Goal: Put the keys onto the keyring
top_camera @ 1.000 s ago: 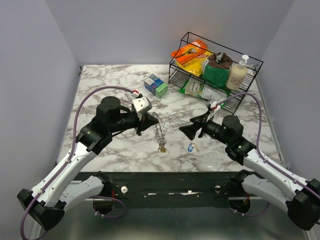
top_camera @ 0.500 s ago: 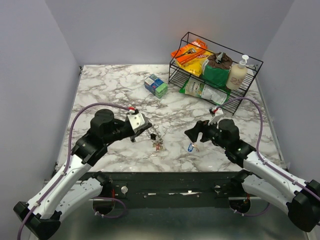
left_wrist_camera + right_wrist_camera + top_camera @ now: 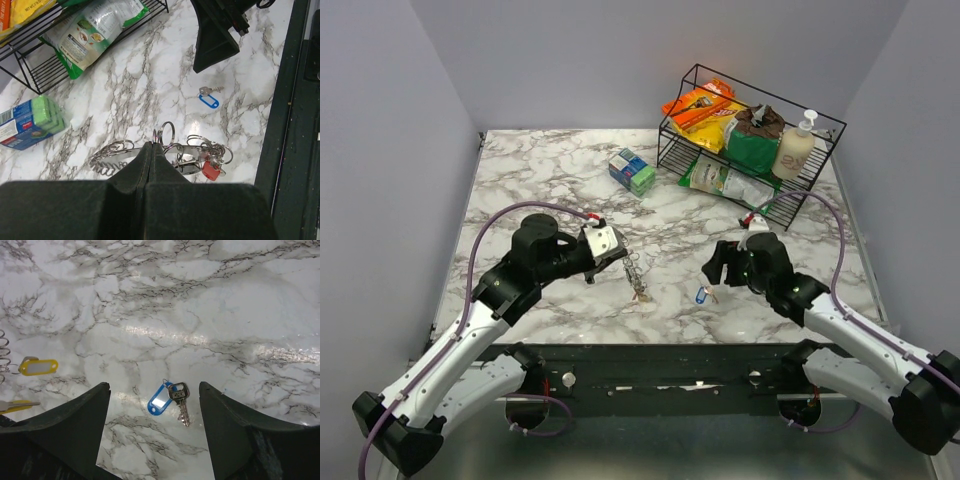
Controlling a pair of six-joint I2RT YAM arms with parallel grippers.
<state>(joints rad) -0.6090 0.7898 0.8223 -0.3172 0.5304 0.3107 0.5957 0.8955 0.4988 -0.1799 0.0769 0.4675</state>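
Top external view first: the white marble-patterned table point(image 3: 520, 170) fills the scene, and at its far right stands the black wire rack point(image 3: 661, 145), stacked with snack bags and a soap bottle. Nearer us, the left gripper point(image 3: 620, 257) sits left of centre, high over the marble, its fingers point(image 3: 125, 195) pressed flat together.

Over to the left wrist camera: those fingers seem to pinch the large silvery coiled-wire keyring point(image 3: 112, 152), though the exact contact is tucked under the tips and hard to make out. The coil spreads out to either side of the tips, up off the table. A cluster of small rings and a red-headed key point(image 3: 211, 170) hang at the end nearer the front edge.

Right of centre, the right gripper point(image 3: 715, 268) points down with its jaws spread wide, gripping nothing.

Its wrist camera shows the small silvery key with a blue plastic tag point(image 3: 161, 399) lying flat on the marble, framed between the two open fingers. It lies to the right of the keyring, apart from it.

At the left edge of that view a yellow plastic tag point(image 3: 37, 366) lies just beside the end of the coil.
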